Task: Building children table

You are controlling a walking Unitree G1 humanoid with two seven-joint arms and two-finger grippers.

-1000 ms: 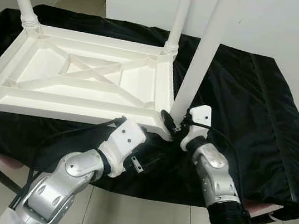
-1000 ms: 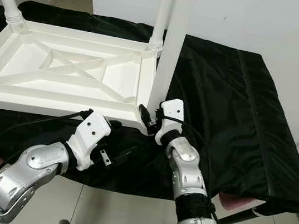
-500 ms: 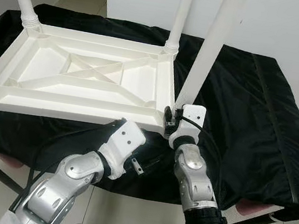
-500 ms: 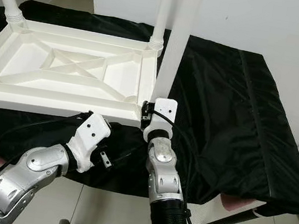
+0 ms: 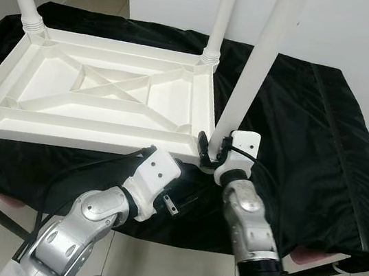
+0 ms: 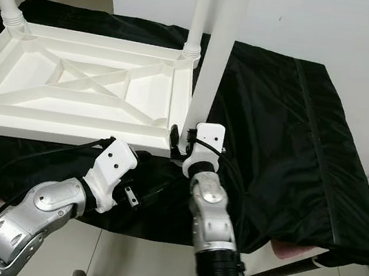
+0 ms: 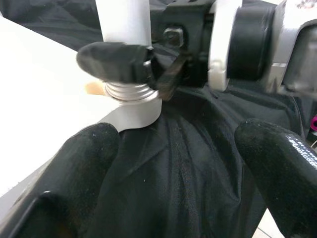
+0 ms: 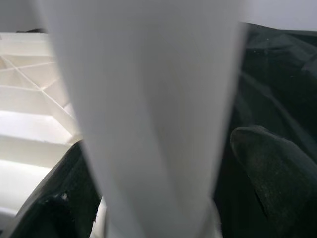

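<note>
While the white children table [image 5: 108,92] lies upside down on the black-draped counter [image 5: 311,129], its near-corner leg [image 5: 253,72] is between the fingers of the open right hand [image 5: 211,157], shifted slightly rightward since half a second ago. Seen from the left wrist, the left hand [image 7: 173,173] is spread open, and the leg's threaded collar [image 7: 130,91] is shown.

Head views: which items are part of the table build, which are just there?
Job:
- upturned white tabletop
- white leg at its near corner
- right pincer open around that leg's base
- left pincer, open, below the table edge

Just there:
- black cloth
- white wall
</note>
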